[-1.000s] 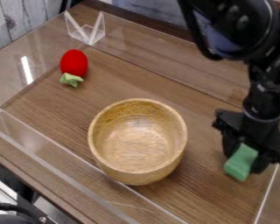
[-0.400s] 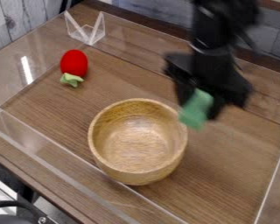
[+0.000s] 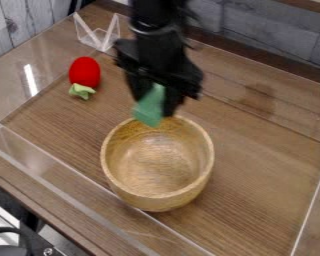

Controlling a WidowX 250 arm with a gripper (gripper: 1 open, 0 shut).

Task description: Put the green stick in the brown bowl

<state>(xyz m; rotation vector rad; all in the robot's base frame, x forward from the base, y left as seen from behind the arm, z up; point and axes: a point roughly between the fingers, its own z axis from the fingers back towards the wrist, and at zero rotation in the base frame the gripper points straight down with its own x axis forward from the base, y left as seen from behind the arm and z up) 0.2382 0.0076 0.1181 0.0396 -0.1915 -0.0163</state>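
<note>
Black fingers (image 3: 155, 96) clamped on the upper end of the flat, light green rectangular stick (image 3: 152, 107), gripper pointing almost straight down. Hangs nearly upright, lower end just above the far rim of the round, deep, light brown wooden bowl (image 3: 157, 188), over its hollow. Probably light and stiff, matte faces likely giving decent friction, nothing fragile about it; pinch across the flat faces near one end looks sound, leaving the free end clear to drop inside. Plain pale green, no markings, shorter than the bowl is wide. Thick walls, visible grain, empty inside. Far left on the wood-grain desk (image 3: 263, 110), well apart: red strawberry-like toy with green leaves (image 3: 83, 74).
</note>
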